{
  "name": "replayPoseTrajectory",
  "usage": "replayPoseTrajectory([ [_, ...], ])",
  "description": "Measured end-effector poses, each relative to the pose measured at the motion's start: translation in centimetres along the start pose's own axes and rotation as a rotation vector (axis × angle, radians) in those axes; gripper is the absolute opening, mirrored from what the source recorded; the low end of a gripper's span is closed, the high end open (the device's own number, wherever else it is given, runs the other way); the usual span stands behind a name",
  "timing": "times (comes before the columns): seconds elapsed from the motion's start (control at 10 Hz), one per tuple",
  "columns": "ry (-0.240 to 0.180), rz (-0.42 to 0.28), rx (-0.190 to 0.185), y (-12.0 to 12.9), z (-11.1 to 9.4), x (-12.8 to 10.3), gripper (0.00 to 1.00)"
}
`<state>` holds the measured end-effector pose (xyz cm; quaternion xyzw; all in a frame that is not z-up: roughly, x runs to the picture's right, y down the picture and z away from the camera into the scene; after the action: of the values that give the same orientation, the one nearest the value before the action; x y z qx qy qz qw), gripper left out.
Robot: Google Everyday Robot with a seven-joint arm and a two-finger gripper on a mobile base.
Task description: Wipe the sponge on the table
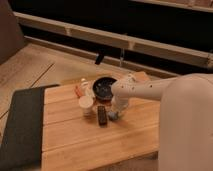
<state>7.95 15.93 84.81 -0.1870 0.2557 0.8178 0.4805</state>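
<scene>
One bulky white arm (150, 90) fills the right side of what we see, reaching in from the right edge and bending down toward the middle of the table (90, 145). The table is a broad top of honey-coloured planks with clear seams, and we see it from above and slightly to one side. Along its left edge lies a dark grey mat (20, 125), which runs nearly the full depth of the top.

Near the far side of the table we see a dark round bowl (103, 87), partly covered by the arm. Just left of it stands a small pale bottle-like thing (85, 88). In front of that is a pale cup (86, 104). A black-brown bar (102, 115) lies just to the right of the cup, its long side pointing toward us.

Just right of the bar lies the sponge (113, 116), a small blue-grey pad resting on the wood. The gripper (118, 109) points down directly over the sponge and seems to touch it. We cannot tell whether it grasps the sponge.
</scene>
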Motion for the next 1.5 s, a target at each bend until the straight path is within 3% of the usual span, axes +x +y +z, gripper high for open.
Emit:
replayPoseTrajectory([
  [0.4,0.039,0.053,0.059,-3.1,0.9,0.7,0.00],
  [0.7,0.031,0.091,0.119,-5.8,0.6,-1.0,0.00],
  [1.0,0.015,0.065,0.166,-6.1,0.9,-3.4,0.00],
  [1.3,0.008,0.023,0.174,-4.8,1.9,-5.6,0.00],
  [1.5,0.008,0.012,0.155,-4.0,2.5,-7.4,0.00],
])
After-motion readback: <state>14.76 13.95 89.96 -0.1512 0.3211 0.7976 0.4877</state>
